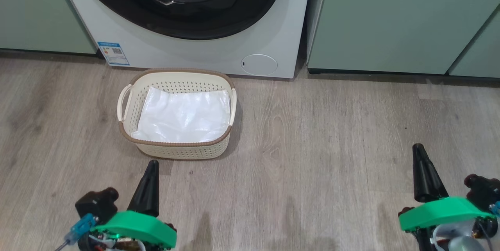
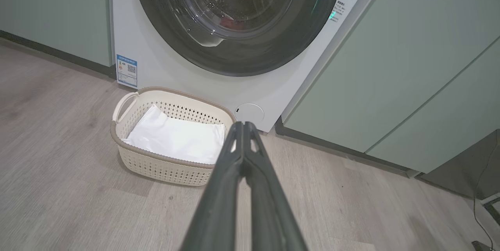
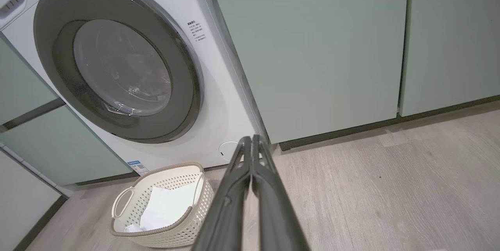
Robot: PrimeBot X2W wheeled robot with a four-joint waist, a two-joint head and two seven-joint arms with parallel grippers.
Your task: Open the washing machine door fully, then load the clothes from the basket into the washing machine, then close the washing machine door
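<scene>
Two pale green cabinets (image 1: pixel 390 20) flank a white washing machine (image 1: pixel 187 53) on a grey wood-look floor (image 1: pixel 332 145). Its round door (image 1: pixel 250 16), black-rimmed with a domed glass centre, sits shut against the front. Just before the machine stands a cream basket (image 1: pixel 177 72) holding a glossy white sheet (image 1: pixel 183 116). Nearer the camera and well apart, the left gripper (image 1: pixel 153 164) and the right gripper (image 1: pixel 418 148) hover over the floor, each with its two dark fingers pressed together, holding nothing. A patch of red shows on the door glass.
</scene>
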